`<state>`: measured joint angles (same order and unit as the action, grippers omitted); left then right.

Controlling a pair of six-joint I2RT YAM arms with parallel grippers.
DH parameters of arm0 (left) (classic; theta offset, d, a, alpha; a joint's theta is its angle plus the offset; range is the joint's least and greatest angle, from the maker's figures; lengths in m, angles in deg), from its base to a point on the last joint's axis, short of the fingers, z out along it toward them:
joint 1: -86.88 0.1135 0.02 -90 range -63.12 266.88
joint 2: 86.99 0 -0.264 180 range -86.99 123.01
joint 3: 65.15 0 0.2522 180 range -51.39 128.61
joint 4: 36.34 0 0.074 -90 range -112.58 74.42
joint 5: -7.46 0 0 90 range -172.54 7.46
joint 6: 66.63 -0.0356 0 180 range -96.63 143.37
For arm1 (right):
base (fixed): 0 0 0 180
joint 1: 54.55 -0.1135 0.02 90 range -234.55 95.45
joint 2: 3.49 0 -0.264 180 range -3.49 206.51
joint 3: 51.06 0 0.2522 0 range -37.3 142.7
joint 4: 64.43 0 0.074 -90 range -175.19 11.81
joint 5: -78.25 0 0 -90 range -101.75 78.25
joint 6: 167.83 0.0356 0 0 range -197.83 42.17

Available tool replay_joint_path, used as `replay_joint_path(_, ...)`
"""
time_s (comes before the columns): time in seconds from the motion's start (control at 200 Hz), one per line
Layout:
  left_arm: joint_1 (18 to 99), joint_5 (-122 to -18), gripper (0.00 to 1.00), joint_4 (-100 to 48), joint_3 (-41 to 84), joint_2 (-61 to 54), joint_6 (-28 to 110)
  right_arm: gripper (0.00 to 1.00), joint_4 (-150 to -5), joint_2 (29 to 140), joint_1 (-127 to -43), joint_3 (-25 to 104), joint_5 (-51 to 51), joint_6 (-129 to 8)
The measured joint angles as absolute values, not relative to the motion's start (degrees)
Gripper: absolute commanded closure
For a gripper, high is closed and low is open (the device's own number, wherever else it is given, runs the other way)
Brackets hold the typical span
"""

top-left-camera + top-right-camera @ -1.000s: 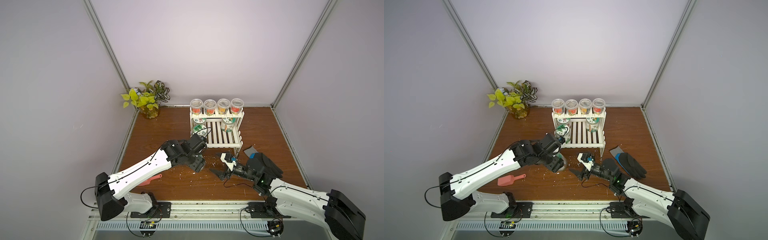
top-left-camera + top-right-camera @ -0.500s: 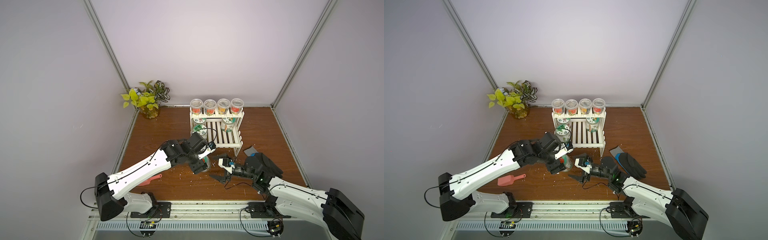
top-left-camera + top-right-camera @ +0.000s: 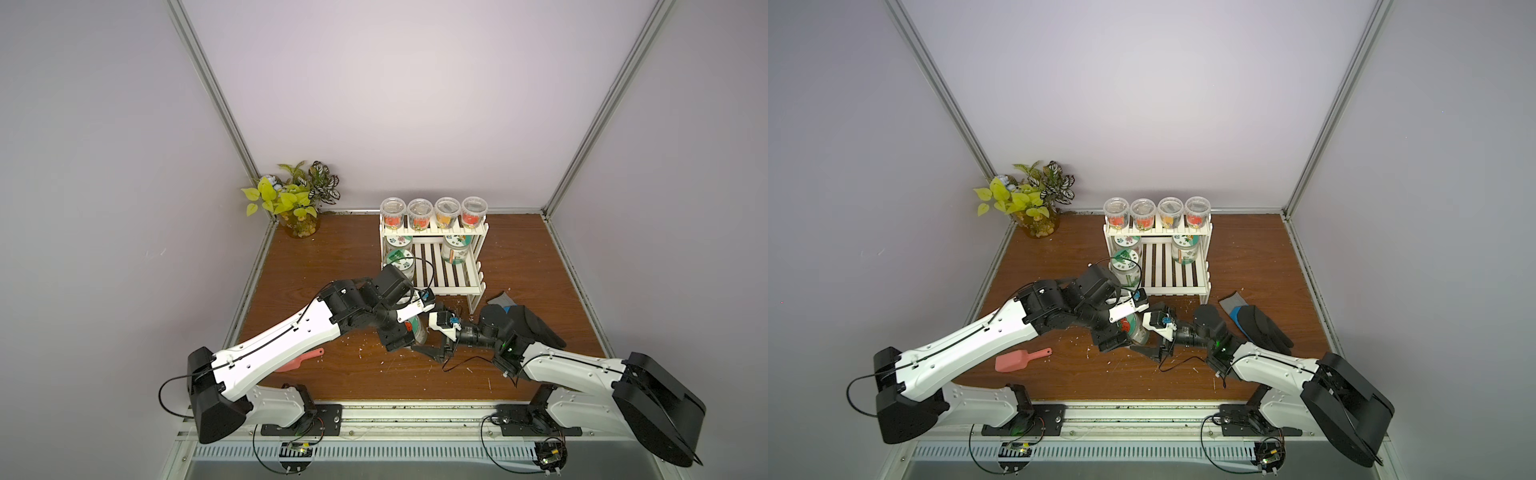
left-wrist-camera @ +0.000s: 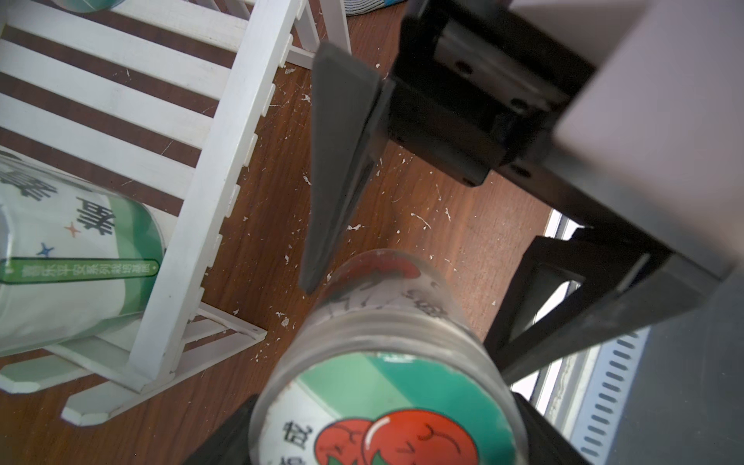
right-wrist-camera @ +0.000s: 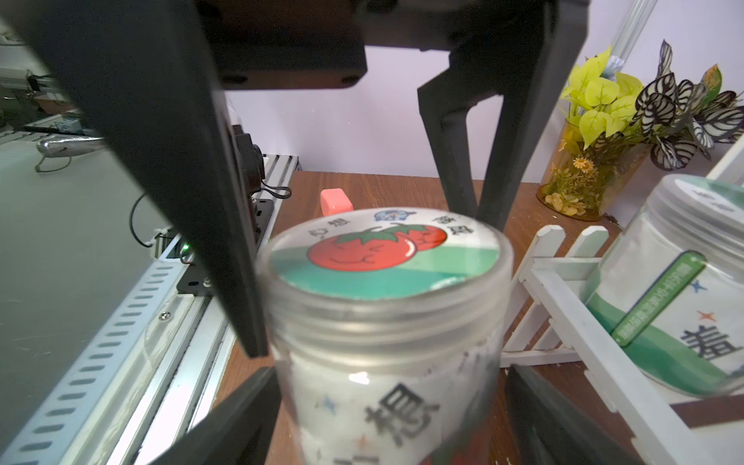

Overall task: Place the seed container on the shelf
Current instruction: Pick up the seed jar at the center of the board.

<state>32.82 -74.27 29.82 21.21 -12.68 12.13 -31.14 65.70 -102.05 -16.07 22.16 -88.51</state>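
The seed container (image 3: 417,328) (image 3: 1136,330) is a clear jar with a tomato picture on its green lid (image 5: 382,253). It hangs well above the wooden floor in front of the shelf (image 3: 436,287) (image 3: 1177,289). My left gripper (image 3: 409,334) (image 4: 382,443) is shut on its lid end. My right gripper (image 3: 426,332) (image 5: 394,422) is open. One of its fingers (image 5: 535,410) stands on each side of the jar body, with a gap on one side. The shelf's front rail (image 4: 209,161) lies close beside the jar.
Three labelled jars (image 3: 399,259) (image 3: 455,249) stand on the shelf's lower tier, and several clear cups (image 3: 432,212) on the upper one. A black glove (image 3: 528,328) lies behind my right wrist. A pink scoop (image 3: 1017,359) is near the front left and a potted plant (image 3: 297,199) in the back corner.
My left gripper has carried the jar a little to the right. My right gripper has moved left until its fingers straddle the jar, and its jaws have stayed open.
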Motion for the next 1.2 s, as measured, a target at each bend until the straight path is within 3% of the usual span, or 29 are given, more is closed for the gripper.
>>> replay_joint_path(0.315,32.82,-73.5,0.23,29.71,21.21,-13.08,12.13,0.15,-26.66,69.07,-102.03,-15.78,24.94,-86.87)
replay_joint_path(0.57,32.82,-73.77,0.0,24.95,18.04,-17.36,13.75,0.22,-21.28,70.97,-102.05,-15.81,25.61,-82.72)
replay_joint_path(1.066,34.98,-74.66,0.0,13.62,6.37,-27.66,21.96,0.22,-15.36,71.28,-102.03,-17.95,24.76,-76.31)
replay_joint_path(1.201,35.24,-72.63,0.12,12.07,5.56,-27.5,22.69,0.22,-14.38,71.28,-102.01,-18.06,24.67,-75.22)
